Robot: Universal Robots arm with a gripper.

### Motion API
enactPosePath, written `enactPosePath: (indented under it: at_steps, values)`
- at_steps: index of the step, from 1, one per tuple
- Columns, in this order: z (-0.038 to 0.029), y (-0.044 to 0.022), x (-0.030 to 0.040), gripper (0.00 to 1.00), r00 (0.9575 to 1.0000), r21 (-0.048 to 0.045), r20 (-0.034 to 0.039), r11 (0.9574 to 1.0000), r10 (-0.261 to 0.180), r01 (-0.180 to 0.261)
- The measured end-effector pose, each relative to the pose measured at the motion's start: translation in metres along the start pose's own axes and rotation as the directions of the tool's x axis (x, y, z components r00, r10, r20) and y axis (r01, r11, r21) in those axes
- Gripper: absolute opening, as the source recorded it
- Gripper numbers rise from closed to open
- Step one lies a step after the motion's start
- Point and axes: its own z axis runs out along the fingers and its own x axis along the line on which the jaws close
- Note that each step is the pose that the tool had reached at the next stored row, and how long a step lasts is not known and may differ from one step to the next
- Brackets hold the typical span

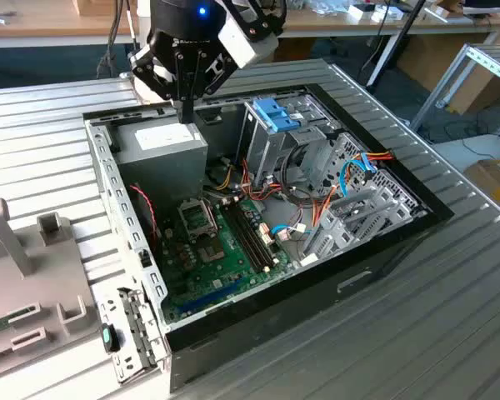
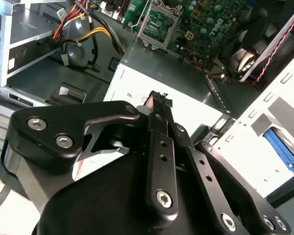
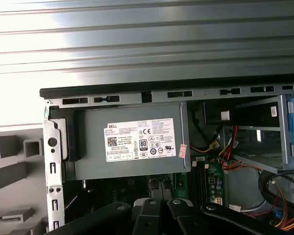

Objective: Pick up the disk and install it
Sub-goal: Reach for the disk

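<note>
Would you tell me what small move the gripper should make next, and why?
Probably a short lift straight up: the gripper hangs close over the white label on the power supply, with the drive cage beside it, so it likely needs clearance before any sideways travel.

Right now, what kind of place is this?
Probably a workshop or lab for fixing computers. An open computer case lies on a ribbed metal table with its green motherboard showing. Cluttered workbenches stand behind.
</note>
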Motion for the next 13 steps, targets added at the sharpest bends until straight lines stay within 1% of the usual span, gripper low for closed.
enactPosePath:
  at_steps: [13]
  values:
    - [0.0,0.0,0.0,0.11,1.0,0.0,0.0,1.0,0.0,0.0]
